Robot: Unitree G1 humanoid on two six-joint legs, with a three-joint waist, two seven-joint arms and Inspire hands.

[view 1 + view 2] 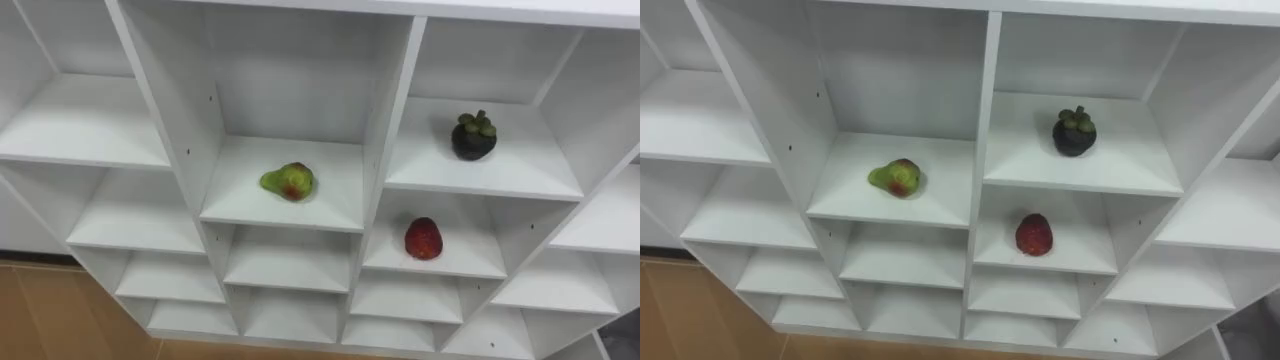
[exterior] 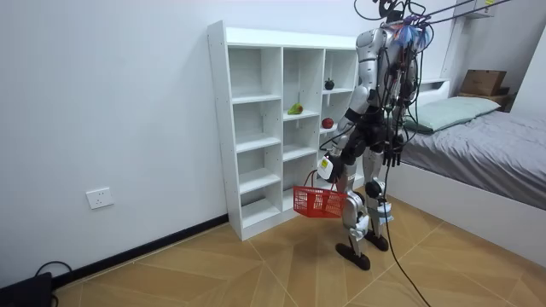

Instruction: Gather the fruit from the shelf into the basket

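A green pear with a red blush (image 1: pixel 289 181) lay on its side in a middle compartment of the tall white closet of open shelves (image 1: pixel 385 150), its long axis running across the shelf with the narrow green end toward the robot's left. In the next column to the right a dark purple mangosteen with a leafy cap (image 1: pixel 474 137) sat upright on a slightly higher shelf. In the compartment directly beneath it rested a round red fruit, rather like a strawberry (image 1: pixel 423 239). All three were well apart from one another and none was touched. From where I stood, the robot was upright on the wooden floor (image 2: pixel 256 273) just in front of the closet and facing it, with a grey-covered bed (image 2: pixel 495 145) behind it. A red plastic mesh basket (image 2: pixel 320 201) hung low at knee height from its left hand (image 2: pixel 326 168), so I judged the fingers there to be curled round the handle. Whether anything lay in the basket I could not tell. Its right hand (image 2: pixel 391 159) hung at its side on the room view's right, carrying nothing I could see, and its fingers were too small for me to say if they were wide or narrow. The fruits all lay above and ahead of both hands. With the left one occupied, the free right hand looked the likelier to reach, and the mangosteen and red fruit sat on its side of the closet, the pear farther across.
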